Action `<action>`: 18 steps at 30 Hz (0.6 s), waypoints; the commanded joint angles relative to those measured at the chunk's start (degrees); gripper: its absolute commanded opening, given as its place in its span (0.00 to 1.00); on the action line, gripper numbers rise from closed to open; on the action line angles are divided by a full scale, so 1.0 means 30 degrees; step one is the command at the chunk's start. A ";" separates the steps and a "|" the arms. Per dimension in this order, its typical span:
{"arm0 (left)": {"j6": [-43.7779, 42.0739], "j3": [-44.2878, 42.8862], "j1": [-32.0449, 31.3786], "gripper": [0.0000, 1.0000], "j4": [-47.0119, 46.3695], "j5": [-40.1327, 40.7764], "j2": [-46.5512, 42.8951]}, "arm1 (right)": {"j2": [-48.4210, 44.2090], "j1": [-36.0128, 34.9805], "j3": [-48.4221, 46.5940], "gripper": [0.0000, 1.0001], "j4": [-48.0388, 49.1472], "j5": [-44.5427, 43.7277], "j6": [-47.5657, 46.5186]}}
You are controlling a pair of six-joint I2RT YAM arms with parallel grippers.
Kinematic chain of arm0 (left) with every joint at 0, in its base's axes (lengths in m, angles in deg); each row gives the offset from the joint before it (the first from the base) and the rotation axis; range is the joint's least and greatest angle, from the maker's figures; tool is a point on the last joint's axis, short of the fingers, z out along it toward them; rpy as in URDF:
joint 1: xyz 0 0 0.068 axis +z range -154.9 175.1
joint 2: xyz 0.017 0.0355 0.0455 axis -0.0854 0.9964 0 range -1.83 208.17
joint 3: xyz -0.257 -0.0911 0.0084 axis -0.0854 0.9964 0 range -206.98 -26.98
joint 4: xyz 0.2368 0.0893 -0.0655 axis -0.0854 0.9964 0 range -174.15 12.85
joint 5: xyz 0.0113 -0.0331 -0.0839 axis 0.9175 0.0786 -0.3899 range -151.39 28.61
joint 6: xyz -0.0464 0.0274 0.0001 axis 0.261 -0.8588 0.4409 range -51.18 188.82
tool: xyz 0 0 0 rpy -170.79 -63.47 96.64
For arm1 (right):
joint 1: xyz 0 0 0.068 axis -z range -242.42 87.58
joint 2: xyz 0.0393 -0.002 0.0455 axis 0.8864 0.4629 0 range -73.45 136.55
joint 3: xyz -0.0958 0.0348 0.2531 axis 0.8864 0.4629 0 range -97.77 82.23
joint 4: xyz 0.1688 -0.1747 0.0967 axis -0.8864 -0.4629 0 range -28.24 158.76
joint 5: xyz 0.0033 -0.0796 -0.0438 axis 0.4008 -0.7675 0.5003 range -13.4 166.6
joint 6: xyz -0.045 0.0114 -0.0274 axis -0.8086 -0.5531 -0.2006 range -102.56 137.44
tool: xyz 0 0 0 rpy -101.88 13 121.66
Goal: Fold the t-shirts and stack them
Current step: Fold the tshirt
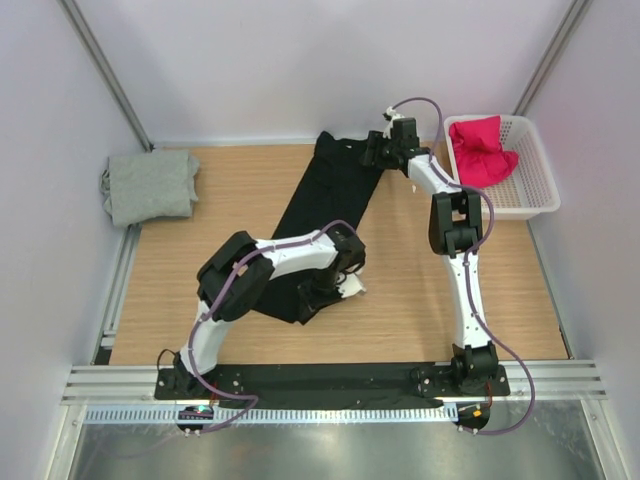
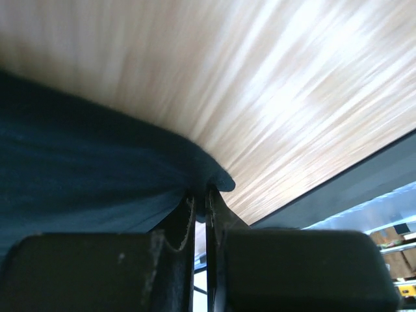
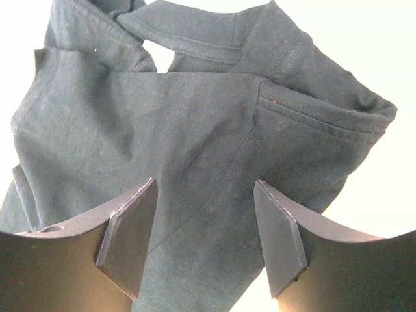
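Black t-shirt (image 1: 325, 205): you see it lying as a long narrow strip across the middle of the wooden table (image 1: 400, 290), from the far edge down toward the near side.
Left gripper (image 1: 325, 290): its fingers are pressed together on the near edge of the black t-shirt. In the left wrist view a small fold of cloth bulges just past the tips.
Right gripper (image 1: 378, 150): its fingers stand apart over the collar end of the same shirt. Whether they touch the cloth, you cannot tell.
Grey t-shirt (image 1: 150, 187): folded, at the far left corner.
Magenta-red t-shirt (image 1: 483, 150): crumpled inside the white basket (image 1: 522, 206) at the far right.
Writing: a small white patch (image 1: 352, 288) shows beside the left gripper. It is too small for you to read.
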 commanded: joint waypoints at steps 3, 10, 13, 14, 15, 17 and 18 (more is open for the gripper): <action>0.0440 -0.2996 -0.1005 0.03 -0.0010 -0.1709 0.1961 | 0.0815 0.0059 -0.1159 0.68 0.0052 -0.0241 0.0146; 0.0501 -0.6687 -0.2088 0.04 0.0693 -0.1592 0.4158 | 0.1811 0.0000 -0.2331 0.68 0.0549 -0.0123 0.0527; 0.0471 -0.8150 -0.2498 0.04 0.0928 -0.1563 0.4776 | 0.1988 -0.0029 -0.2683 0.68 0.0725 -0.0123 0.0586; 0.0413 -0.8360 -0.2616 0.04 0.0812 -0.1534 0.5010 | 0.2075 -0.0087 -0.2857 0.68 0.0755 -0.0065 0.0615; 0.0412 -0.8536 -0.2704 0.04 0.0782 -0.1533 0.5099 | 0.2076 -0.0087 -0.2917 0.68 0.0842 -0.0036 0.0645; 0.0442 -0.8917 -0.3114 0.04 0.0607 -0.1533 0.5333 | 0.2076 -0.0087 -0.2976 0.68 0.0930 0.0052 0.0820; 0.0471 -0.9006 -0.3231 0.04 0.0548 -0.1504 0.5364 | 0.2076 -0.0058 -0.3005 0.68 0.0960 0.0052 0.0821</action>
